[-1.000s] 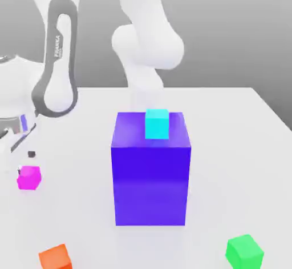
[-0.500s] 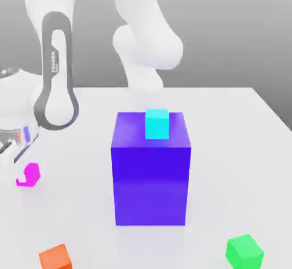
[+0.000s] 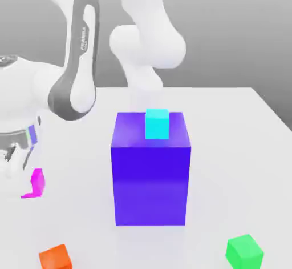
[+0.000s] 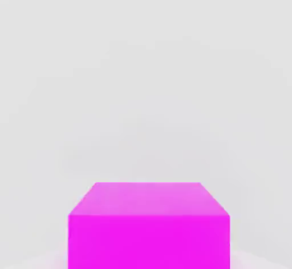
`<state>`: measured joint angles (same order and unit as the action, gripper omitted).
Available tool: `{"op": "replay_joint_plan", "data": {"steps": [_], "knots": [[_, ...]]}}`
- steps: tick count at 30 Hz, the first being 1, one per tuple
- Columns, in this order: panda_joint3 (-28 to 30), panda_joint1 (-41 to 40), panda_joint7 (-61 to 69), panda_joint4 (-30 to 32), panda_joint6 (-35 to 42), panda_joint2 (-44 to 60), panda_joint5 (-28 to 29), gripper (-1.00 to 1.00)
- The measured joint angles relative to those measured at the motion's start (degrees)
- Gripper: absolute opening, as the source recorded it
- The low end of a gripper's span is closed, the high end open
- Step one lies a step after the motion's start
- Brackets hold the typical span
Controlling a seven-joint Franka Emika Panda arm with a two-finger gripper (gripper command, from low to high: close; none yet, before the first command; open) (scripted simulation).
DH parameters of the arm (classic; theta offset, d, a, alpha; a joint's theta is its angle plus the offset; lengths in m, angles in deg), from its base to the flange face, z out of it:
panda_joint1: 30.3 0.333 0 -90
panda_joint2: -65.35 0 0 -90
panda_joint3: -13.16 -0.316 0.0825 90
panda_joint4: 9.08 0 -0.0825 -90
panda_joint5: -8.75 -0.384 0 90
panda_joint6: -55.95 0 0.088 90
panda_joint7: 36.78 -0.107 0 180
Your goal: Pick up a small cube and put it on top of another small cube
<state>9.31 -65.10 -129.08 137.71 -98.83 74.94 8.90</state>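
Hand view bares small cube (image 4: 149, 225)'s top; exterior half-hides it; end effector (image 3: 17, 168) grip unclear.

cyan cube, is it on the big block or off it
On it: the cyan cube sits upright on the top face of the big blue block, nearer its front edge.

Arm (image 3: 77, 62) low, exterior view's left

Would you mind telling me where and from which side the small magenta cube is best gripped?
Probably from above, closing on two opposite vertical faces of the magenta cube. It sits flat on the white table with open space around it, well apart from the blue block, and its flat parallel sides suit two fingers; the hand view shows it squarely.
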Motion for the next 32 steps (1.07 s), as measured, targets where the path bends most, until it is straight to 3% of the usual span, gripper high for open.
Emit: {"op": "replay_joint_plan", "data": {"steps": [19, 24, 25, 32], "knots": [[-19.1, 30.4, -27.4, -13.3, 9.4, 4.4, 8.9, -1.0], [-16.6, 35.3, -34.3, -13.6, 2.8, 11.1, 15.0, -1.0], [-15.9, 35.9, -35.1, -13.7, 1.7, 12.4, 16.0, 1.0], [-15.9, 35.9, -35.1, -13.7, 1.8, 12.3, 15.9, 1.0]]}}
